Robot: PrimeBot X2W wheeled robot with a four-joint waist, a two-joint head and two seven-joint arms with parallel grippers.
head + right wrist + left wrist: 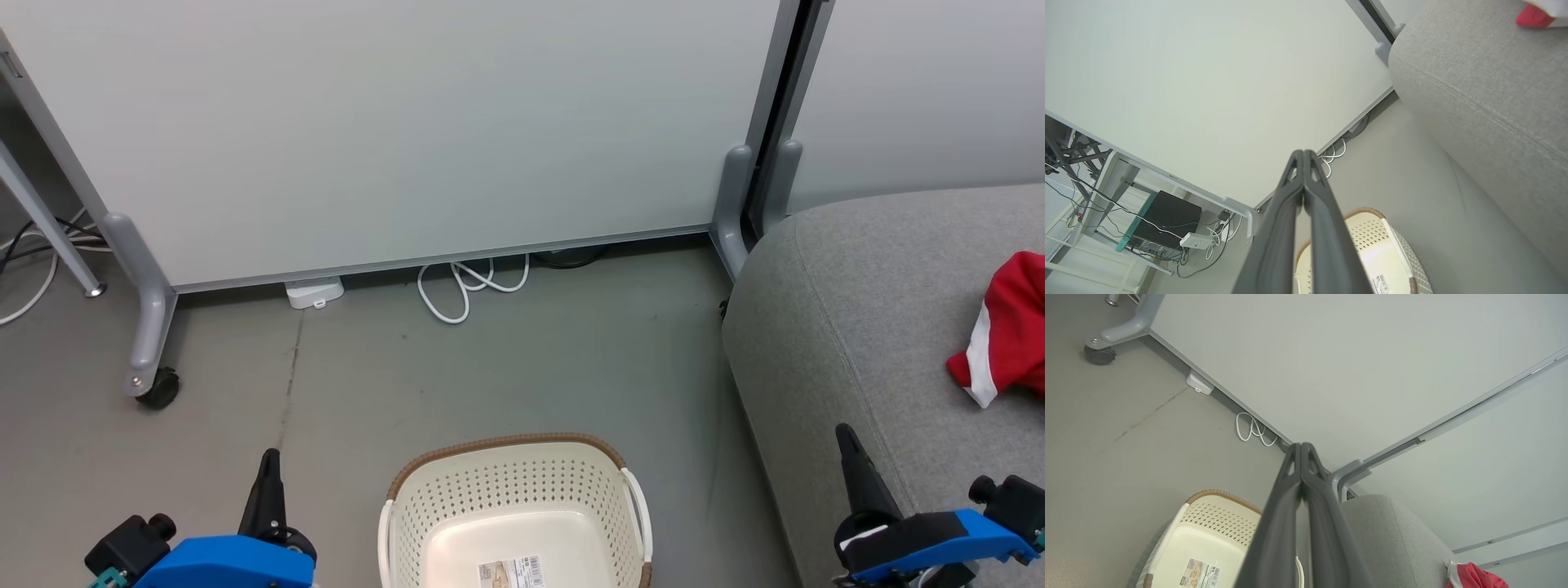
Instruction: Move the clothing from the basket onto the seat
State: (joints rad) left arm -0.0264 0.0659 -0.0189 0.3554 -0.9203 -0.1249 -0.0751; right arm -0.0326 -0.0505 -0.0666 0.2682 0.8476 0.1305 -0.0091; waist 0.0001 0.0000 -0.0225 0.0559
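The cream perforated basket (514, 506) with a brown rim stands on the floor at the bottom middle, showing a bare bottom and a barcode label. It also shows as the basket (1208, 539) and the basket (1372, 249) in the wrist views. Red clothing (1008, 327) with white trim lies on the grey seat (865, 327) at the right edge, seen again as clothing (1474, 575) and clothing (1533, 16). My left gripper (269, 457) is shut and empty, left of the basket. My right gripper (845, 437) is shut and empty, over the seat's front edge.
A pale wheeled partition (392, 131) stands behind the basket, its caster (159, 388) on the left. A white cable (469, 286) and a small white box (314, 291) lie along its base. Under a desk in the right wrist view sit a black computer (1165, 218) and cables.
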